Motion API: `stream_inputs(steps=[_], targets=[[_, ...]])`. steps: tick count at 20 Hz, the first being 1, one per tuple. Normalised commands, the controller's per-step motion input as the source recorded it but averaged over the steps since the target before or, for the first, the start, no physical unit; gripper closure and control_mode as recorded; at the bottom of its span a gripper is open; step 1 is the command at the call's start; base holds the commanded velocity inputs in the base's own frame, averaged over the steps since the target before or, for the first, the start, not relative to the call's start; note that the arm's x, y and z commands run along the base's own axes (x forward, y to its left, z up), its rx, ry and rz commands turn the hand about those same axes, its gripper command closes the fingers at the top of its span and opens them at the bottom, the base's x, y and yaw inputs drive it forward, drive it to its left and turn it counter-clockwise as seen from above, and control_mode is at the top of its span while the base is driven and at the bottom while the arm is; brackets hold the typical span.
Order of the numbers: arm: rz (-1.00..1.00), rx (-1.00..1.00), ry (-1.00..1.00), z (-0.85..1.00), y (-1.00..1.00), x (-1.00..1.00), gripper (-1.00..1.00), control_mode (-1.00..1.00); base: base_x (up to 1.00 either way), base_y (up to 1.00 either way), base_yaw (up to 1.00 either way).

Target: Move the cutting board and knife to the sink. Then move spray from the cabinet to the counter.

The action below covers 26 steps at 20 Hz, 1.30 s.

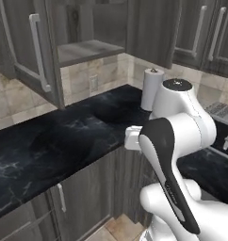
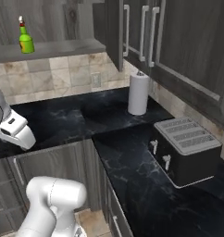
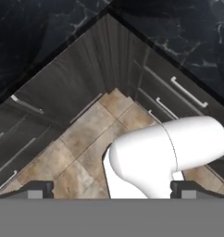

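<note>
One spray (image 2: 25,39) is standing upright on the inner shelf of the open wall cabinet (image 1: 90,49), at the far left of the right base view, above the counter (image 1: 64,136), whose black marble-look top is wrapping round an inside corner. Two dark fingertips (image 3: 37,190) are sitting wide apart at the bottom of the hand view, so the gripper (image 3: 111,190) is gaping with nothing between its jaws, looking down at the tiled floor (image 3: 81,143) between lower cabinet fronts. A paper towel roll (image 2: 138,94) is standing upright on the counter at the far wall, and a dark toaster (image 2: 185,150) is resting nearer, to the right.
</note>
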Motion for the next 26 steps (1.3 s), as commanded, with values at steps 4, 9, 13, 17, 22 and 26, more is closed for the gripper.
stream_inputs(steps=[4,9,13,17,22,26], targets=[[0.00,0.00,0.00,0.00,0.00,0.00,-1.00,1.00,0.00,0.14,-0.33],[0.00,0.00,0.00,0.00,0.00,0.00,-1.00,1.00,-0.13,0.22,-0.28],[0.00,0.00,0.00,0.00,0.00,0.00,-1.00,1.00,-0.37,0.20,-0.25],[0.00,0.00,0.00,0.00,0.00,0.00,-1.00,1.00,-0.74,0.18,-0.32],[0.00,0.00,0.00,0.00,0.00,0.00,-1.00,1.00,-0.85,0.02,-0.31],[0.00,0.00,0.00,0.00,0.00,0.00,-1.00,1.00,0.10,0.00,-0.30]])
